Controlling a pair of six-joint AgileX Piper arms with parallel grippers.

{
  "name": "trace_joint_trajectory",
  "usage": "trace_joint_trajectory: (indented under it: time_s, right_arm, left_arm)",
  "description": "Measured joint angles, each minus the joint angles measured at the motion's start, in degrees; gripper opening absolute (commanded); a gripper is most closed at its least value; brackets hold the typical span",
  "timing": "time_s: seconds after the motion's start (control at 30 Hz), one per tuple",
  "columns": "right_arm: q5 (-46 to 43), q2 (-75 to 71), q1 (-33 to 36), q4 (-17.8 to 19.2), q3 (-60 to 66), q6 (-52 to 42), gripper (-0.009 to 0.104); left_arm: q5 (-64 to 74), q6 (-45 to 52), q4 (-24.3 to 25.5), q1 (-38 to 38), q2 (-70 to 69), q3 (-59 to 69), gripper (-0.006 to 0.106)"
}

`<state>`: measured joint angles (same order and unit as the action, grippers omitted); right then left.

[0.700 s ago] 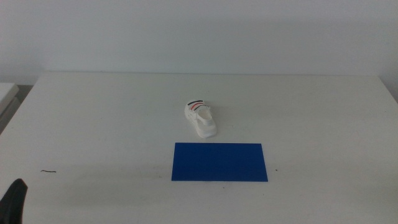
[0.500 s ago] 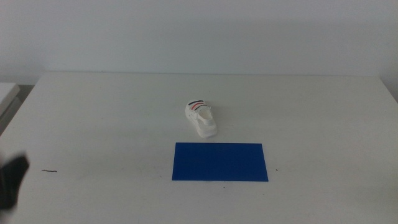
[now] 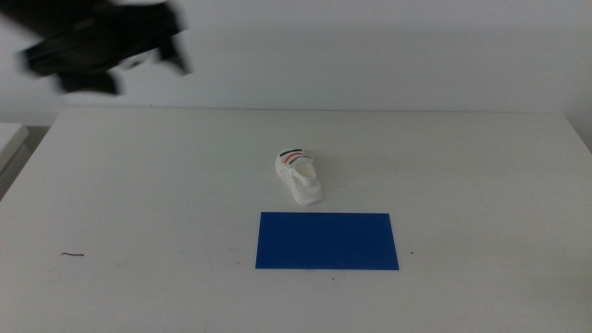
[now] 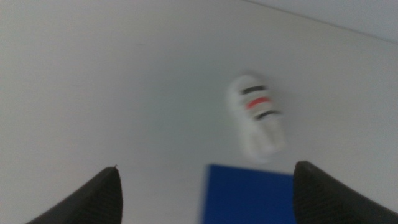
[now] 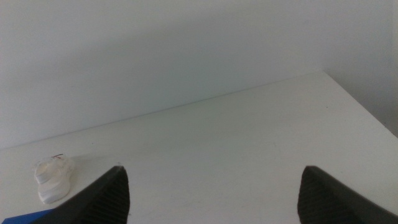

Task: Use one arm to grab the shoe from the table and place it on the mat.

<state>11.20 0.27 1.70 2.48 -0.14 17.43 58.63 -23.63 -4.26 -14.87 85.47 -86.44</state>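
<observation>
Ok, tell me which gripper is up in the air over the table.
The left gripper, raised high at the far left with jaws spread, its wrist camera looking down on the shoe. The right gripper is absent from the middle view.

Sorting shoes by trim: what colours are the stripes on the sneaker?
Black and red stripes on the white shoe, clearest in the left wrist view.

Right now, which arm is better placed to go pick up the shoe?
Probably the left. The left gripper is raised over the table's far left, open, its wrist camera looking down on the shoe. The right arm isn't in the middle view.
</observation>
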Motion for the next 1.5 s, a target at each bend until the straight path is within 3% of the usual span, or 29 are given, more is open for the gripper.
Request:
trace_joint_trajectory:
  time_s: [0.23,0.4,0.73,1.5]
  right_arm:
    - [0.0,0.0,0.0,0.0,0.0,0.0,0.079]
    - [0.0,0.0,0.0,0.0,0.0,0.0,0.079]
    - [0.0,0.0,0.0,0.0,0.0,0.0,0.079]
    - [0.0,0.0,0.0,0.0,0.0,0.0,0.079]
  left_arm:
    - [10.0,-22.0,4.7,-10.0,18.3,-21.9,0.094]
    - [10.8,-28.6,8.1,-14.9,28.1,-32.4,0.094]
    - [11.4,-29.6,8.3,-15.9,41.2,-38.1,0.094]
    - [9.2,-30.0,8.3,-16.0,50.4,-38.4,0.094]
